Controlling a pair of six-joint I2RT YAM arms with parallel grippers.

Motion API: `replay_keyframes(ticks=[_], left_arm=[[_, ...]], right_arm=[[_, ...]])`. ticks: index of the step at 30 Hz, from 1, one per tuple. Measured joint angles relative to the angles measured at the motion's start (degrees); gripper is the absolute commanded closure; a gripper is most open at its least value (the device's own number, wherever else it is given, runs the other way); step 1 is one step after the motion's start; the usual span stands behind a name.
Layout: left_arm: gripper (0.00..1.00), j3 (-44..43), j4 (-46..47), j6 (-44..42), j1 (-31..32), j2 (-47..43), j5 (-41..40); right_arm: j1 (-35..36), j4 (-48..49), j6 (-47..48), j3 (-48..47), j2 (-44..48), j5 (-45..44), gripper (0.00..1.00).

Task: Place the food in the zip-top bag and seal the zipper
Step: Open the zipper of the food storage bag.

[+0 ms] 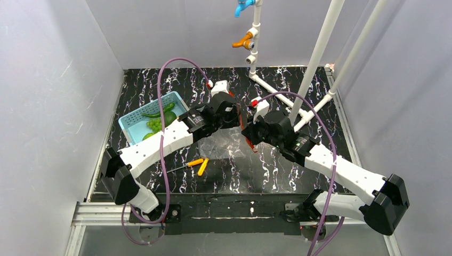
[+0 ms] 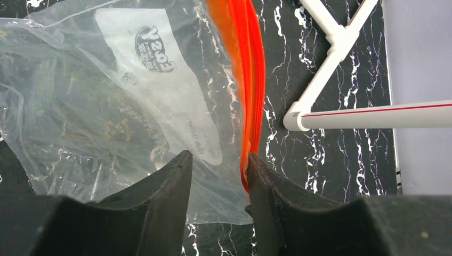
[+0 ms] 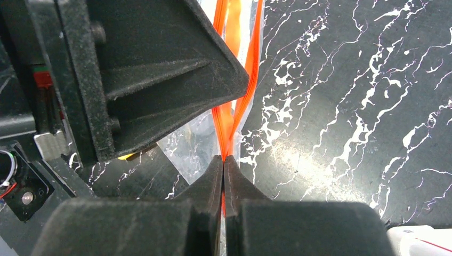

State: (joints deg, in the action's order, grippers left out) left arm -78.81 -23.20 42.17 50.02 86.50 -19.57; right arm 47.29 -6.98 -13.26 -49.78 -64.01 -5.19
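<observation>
The clear zip-top bag (image 1: pixel 223 145) lies mid-table between my two grippers; it also fills the left wrist view (image 2: pixel 106 96), where it looks empty. Its red-orange zipper (image 2: pixel 249 69) runs along the right edge. My left gripper (image 2: pixel 218 170) is open, its fingers astride the bag's near corner, the right finger (image 2: pixel 266 181) touching the zipper. My right gripper (image 3: pixel 223 160) is shut on the zipper (image 3: pixel 226 114) at its near end. Green food pieces (image 1: pixel 157 120) lie in the blue basket (image 1: pixel 133 121). The yellow fruit does not show.
Two orange-handled screwdrivers (image 1: pixel 198 164) lie in front of the bag. White pipes (image 1: pixel 277 90) run across the back right of the table, with two upright poles (image 1: pixel 320 48). The left gripper's body (image 3: pixel 160 80) looms close above the right gripper.
</observation>
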Motion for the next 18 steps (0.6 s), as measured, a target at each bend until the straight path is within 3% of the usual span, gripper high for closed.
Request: replay_keyframes(ticks=[2, 4, 12, 18], left_arm=[[0.48, 0.0, 0.0, 0.0, 0.0, 0.0, -0.1], [0.48, 0.0, 0.0, -0.2, 0.0, 0.0, -0.2], [0.71, 0.8, 0.5, -0.6, 0.0, -1.2, -0.9], [0.76, 0.8, 0.4, -0.4, 0.0, -1.2, -0.9]], right_arm=[[0.0, 0.0, 0.0, 0.0, 0.0, 0.0, 0.99], [0.0, 0.0, 0.0, 0.0, -0.1, 0.0, 0.99], [0.1, 0.0, -0.2, 0.0, -0.2, 0.7, 0.99], [0.5, 0.0, -0.3, 0.0, -0.2, 0.8, 0.99]])
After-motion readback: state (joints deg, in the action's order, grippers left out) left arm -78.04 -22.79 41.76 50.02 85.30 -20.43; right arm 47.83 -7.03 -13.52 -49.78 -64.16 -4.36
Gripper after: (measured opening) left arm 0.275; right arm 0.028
